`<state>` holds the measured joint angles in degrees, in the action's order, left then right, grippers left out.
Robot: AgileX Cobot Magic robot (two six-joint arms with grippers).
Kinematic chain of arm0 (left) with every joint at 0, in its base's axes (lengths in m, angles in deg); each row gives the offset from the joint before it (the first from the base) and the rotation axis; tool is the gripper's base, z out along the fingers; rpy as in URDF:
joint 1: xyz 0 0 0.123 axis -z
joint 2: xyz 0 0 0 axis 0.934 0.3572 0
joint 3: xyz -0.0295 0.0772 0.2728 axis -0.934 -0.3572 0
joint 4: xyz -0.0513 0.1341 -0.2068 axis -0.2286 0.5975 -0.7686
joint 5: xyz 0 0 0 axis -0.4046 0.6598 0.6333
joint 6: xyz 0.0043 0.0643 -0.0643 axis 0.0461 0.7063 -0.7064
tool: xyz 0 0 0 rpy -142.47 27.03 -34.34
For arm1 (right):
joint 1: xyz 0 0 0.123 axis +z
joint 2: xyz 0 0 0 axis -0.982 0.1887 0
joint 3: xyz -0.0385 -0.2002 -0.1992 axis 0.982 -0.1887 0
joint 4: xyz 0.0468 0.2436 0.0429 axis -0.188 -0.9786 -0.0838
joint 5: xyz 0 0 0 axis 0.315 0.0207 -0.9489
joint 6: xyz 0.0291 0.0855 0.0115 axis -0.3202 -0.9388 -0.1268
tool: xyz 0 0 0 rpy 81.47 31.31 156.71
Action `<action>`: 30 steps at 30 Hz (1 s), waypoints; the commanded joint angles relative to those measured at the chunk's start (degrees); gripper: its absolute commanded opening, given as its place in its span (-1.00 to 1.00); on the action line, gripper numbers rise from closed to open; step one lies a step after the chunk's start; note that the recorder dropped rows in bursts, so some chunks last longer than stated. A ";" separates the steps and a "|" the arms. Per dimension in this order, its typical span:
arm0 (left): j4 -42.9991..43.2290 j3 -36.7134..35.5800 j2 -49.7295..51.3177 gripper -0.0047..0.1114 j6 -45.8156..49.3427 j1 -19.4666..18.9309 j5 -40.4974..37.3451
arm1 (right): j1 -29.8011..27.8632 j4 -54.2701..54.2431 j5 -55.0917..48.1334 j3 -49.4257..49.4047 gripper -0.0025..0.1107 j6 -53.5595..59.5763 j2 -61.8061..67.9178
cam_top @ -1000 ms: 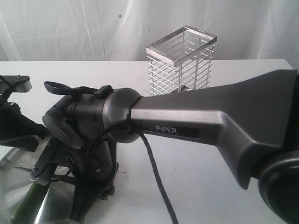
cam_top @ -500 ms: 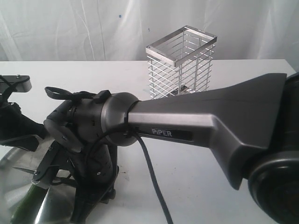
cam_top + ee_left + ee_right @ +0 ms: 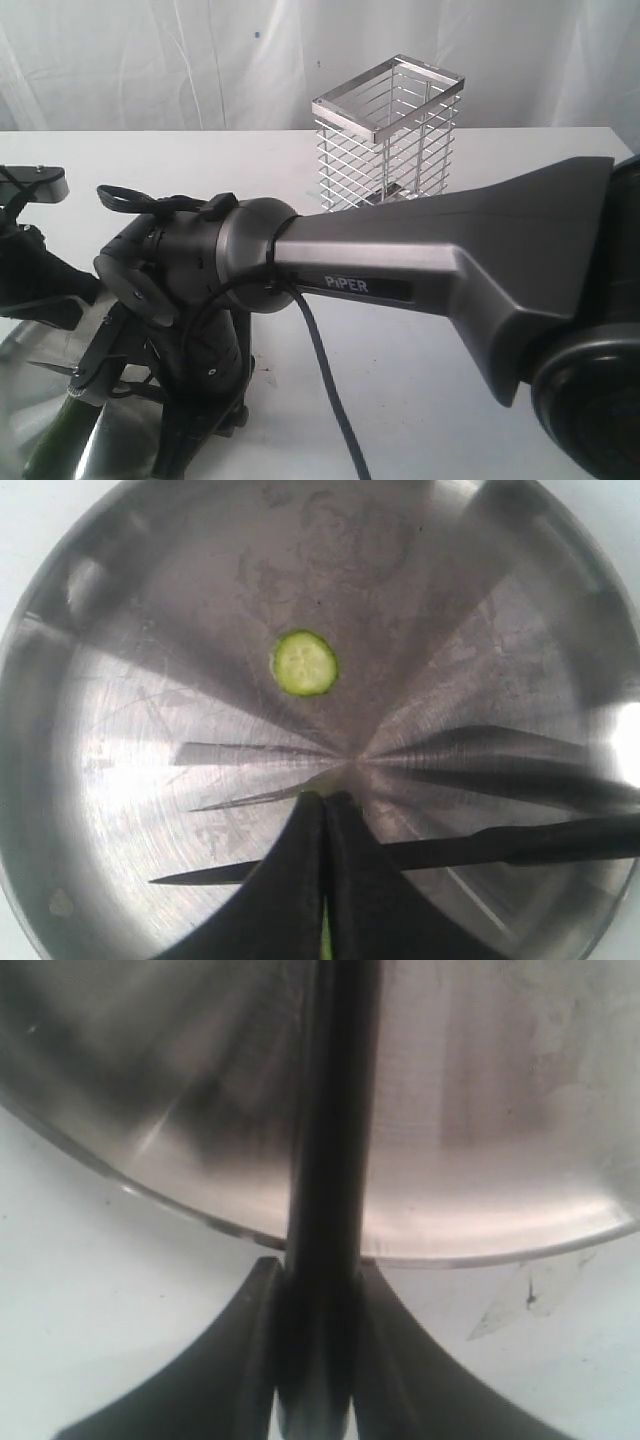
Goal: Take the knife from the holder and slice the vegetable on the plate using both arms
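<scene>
**A:** In the exterior view the right gripper [image 3: 185,445] hangs at the edge of the plate [image 3: 20,395], but its jaws are hidden there. What else shows?

**B:** The cucumber [image 3: 55,435] lies slanted in the plate. The holder [image 3: 390,135] stands well apart from the plate and looks empty, so I judge step 1 done.

**A:** And the left wrist view?

**B:** The left gripper [image 3: 325,815] has its fingers pressed together over the plate's middle, with a sliver of green in the slit. I judge it is above the cucumber. The knife [image 3: 500,845] crosses the plate just beside those fingertips. 1 slice [image 3: 305,663] lies flat near the plate's middle, clear of the blade.

**A:** The right wrist view?

**B:** The right gripper is clamped on the knife's black handle, just outside the plate's rim.

**A:** So how far along is it?

**B:** Slicing looks under way, with 1 round showing. More cuts probably remain, though I cannot tell how much cucumber is left.
</scene>
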<state>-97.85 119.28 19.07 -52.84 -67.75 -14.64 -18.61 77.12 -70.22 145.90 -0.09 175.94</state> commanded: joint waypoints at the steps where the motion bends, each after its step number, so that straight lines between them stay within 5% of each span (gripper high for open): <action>1: -0.61 -4.26 -0.38 -0.92 0.16 -0.01 2.35 | 0.05 -0.32 -0.85 0.31 -0.96 1.28 -0.30; 30: -0.25 -9.29 4.99 -0.92 0.15 -0.01 9.94 | 0.05 -0.23 -0.98 0.31 -0.96 1.28 -0.30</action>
<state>-97.90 110.51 24.00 -52.75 -67.75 -4.82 -18.61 77.01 -70.65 145.90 0.03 175.94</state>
